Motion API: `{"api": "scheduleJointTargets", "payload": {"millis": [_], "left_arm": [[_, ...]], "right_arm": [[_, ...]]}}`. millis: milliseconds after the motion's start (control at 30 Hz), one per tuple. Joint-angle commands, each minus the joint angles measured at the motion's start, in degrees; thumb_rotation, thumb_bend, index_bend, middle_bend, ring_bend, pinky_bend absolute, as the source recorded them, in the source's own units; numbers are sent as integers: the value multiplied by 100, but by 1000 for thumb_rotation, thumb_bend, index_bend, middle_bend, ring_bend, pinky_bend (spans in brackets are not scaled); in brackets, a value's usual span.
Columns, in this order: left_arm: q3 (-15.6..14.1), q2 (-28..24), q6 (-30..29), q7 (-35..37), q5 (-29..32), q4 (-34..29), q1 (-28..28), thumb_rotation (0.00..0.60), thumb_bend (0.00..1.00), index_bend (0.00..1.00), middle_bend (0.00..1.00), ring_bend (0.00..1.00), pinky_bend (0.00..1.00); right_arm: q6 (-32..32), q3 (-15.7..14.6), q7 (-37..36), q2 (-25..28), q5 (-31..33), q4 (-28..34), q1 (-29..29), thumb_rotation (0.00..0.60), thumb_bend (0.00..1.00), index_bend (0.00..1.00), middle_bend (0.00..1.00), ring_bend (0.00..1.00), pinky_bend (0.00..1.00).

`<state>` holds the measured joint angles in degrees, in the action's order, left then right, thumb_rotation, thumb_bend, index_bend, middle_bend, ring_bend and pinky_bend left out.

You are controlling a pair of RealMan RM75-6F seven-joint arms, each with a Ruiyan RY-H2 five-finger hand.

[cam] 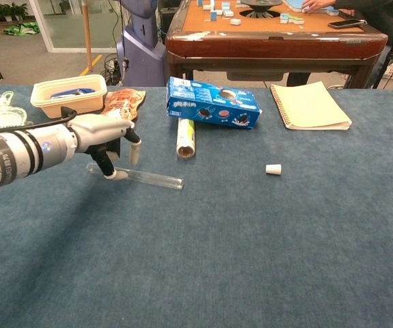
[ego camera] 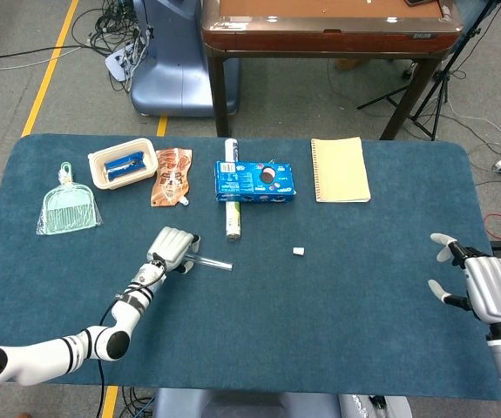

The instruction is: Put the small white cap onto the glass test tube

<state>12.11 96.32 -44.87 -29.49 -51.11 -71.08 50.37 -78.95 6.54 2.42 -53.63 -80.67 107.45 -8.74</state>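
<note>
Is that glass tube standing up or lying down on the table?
Lying down. The glass test tube rests flat along the blue table, with the left hand over one end; the small white cap sits apart.

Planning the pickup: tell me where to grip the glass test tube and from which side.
Grip the glass test tube near its left end, from above, where the left hand hovers. It lies flat on the table, so fingers must straddle its thin body; its right end should stay free for the cap.
</note>
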Motion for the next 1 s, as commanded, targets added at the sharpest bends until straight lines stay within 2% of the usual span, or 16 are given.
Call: {"api": "scheduleJointTargets", "payload": {"millis": [33, 1000], "left_arm": [[-19, 69, 4, -24, 87, 54, 53, 600, 257, 471, 1000, 1000, 1000], [-117, 444, -67, -323, 815, 343, 432, 600, 257, 518, 1000, 1000, 1000]], "right_arm": [[-7, -8, -24, 3, 6, -15, 11, 600, 245, 244, 449, 461, 604], [-35, -73, -214, 61, -21, -115, 74, 600, 244, 240, 449, 476, 604]]}}
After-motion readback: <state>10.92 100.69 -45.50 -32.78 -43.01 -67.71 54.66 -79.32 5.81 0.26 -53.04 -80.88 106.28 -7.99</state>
